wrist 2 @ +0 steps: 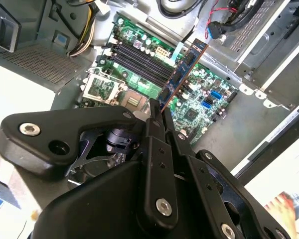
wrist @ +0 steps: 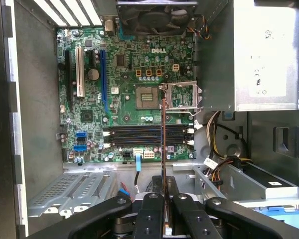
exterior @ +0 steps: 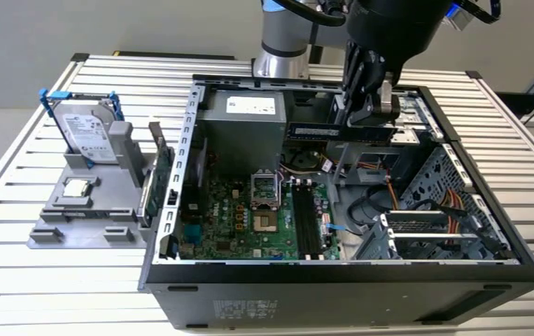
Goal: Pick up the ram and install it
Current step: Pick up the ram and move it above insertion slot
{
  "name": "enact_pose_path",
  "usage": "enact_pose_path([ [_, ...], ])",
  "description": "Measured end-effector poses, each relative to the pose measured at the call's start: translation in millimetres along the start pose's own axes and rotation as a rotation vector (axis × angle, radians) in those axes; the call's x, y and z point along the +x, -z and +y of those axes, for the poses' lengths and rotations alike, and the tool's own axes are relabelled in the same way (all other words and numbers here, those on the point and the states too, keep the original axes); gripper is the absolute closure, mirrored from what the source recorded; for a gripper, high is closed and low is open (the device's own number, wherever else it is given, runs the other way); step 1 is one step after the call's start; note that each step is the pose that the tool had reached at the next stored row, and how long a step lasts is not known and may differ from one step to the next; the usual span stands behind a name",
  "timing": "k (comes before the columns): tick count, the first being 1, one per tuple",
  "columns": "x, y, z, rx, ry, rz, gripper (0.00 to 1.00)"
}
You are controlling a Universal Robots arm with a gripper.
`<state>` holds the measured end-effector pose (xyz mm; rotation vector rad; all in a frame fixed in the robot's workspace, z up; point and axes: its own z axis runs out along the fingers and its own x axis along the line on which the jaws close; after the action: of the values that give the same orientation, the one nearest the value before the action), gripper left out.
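My gripper hangs over the open computer case and is shut on the ram, a long dark stick held level above the motherboard. In the second wrist view the ram sticks out from between the fingertips and slants across the board. In the first wrist view the ram is edge-on, a thin line crossing the black memory slots. The memory slots lie well below the ram, and the ram is not touching them.
A grey stand at the exterior view's left holds a silver hard drive, a green expansion card and a small chip. Inside the case are the power supply, the open processor socket, bundled cables and drive bays.
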<state>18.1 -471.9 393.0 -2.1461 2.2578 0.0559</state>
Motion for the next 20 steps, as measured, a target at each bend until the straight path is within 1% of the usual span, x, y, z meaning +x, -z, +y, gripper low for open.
enact_pose_path([
  [6,0.0,0.0,-0.2,0.0001,-0.002,0.0001,1.0],
  [12,0.0,0.0,-0.2,0.0011,-0.026,-0.0001,1.0],
  [20,0.0,0.0,-0.2,0.0012,-0.028,-0.0002,1.0],
])
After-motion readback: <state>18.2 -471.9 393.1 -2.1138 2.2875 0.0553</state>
